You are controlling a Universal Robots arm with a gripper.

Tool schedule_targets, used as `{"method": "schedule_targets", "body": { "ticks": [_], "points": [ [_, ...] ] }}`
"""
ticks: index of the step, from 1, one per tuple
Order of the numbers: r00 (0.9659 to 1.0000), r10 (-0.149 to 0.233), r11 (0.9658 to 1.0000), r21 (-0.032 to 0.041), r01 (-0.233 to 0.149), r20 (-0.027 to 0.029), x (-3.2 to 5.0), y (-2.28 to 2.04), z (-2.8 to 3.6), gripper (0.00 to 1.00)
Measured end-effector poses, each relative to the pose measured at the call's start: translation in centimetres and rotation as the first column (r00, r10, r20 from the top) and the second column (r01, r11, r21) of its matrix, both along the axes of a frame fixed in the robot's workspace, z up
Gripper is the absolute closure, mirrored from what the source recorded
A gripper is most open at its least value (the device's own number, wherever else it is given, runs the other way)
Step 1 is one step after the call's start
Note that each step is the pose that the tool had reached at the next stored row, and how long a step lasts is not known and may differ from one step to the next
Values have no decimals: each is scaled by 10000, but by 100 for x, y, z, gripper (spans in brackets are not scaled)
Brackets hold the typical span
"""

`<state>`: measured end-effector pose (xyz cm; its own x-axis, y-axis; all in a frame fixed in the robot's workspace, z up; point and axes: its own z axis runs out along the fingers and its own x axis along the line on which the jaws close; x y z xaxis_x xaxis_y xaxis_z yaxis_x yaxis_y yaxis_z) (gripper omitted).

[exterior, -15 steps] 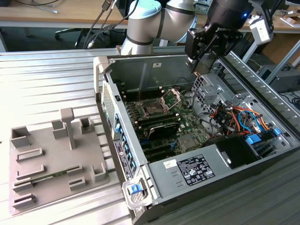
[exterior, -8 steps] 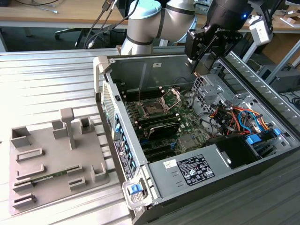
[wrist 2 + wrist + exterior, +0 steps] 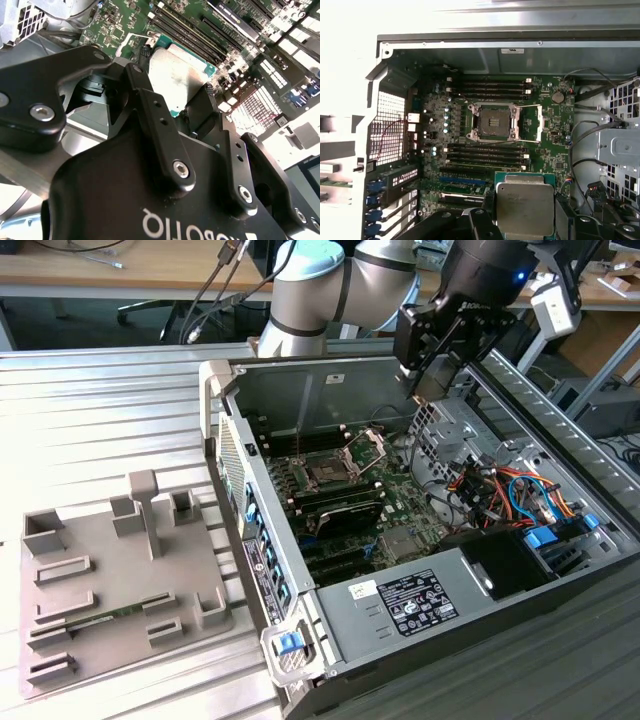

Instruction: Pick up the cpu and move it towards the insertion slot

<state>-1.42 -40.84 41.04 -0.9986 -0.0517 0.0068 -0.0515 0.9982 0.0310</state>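
Note:
My gripper (image 3: pixel 432 382) hangs over the open computer case, above its drive-cage side. It is shut on the cpu (image 3: pixel 525 202), a flat square chip with a pale silver top and a green rim, pinched at two opposite edges between black fingers (image 3: pixel 145 75). The chip's top also shows in the second wrist view, cpu (image 3: pixel 181 75). The insertion slot (image 3: pixel 494 121) is a square socket with a dark centre and a silver frame on the green motherboard, its hinged plate swung open. In the exterior view the insertion slot (image 3: pixel 326 474) lies below the gripper and towards the exterior view's left.
Long black RAM slots (image 3: pixel 487 152) flank the socket. Cables and a metal drive cage (image 3: pixel 455 435) sit beside the gripper. The case walls (image 3: pixel 300 390) ring the board. A grey tray (image 3: pixel 110 570) with a thin green memory stick (image 3: pixel 100 618) lies at the exterior view's left.

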Motion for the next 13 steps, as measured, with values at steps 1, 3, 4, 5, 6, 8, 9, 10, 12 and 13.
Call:
{"method": "schedule_targets", "body": {
  "ticks": [1, 3, 4, 5, 6, 8, 9, 10, 12, 13],
  "points": [
    [10000, 0, 10000, 0, 0, 0, 0, 0, -2, 45],
    [10000, 0, 10000, -1, 0, 0, 0, 0, -5, 45],
    [10000, -1, 10000, -1, 1, 0, 0, 0, -6, 45],
    [10000, 0, 10000, -1, 0, 0, 0, 0, -8, 45],
    [10000, 0, 10000, 0, 0, 0, 0, 0, -10, 45],
    [10000, -1, 10000, 0, 1, 0, 0, 0, -13, 45],
    [10000, 0, 10000, 0, 0, 0, 0, 0, -15, 45],
    [10000, 0, 10000, 0, 0, 0, 0, 0, -17, 45],
    [10000, 0, 10000, 0, 0, 0, 0, 0, -21, 45],
    [10000, 0, 10000, 0, 0, 0, 0, 0, -23, 45]
  ]
}}
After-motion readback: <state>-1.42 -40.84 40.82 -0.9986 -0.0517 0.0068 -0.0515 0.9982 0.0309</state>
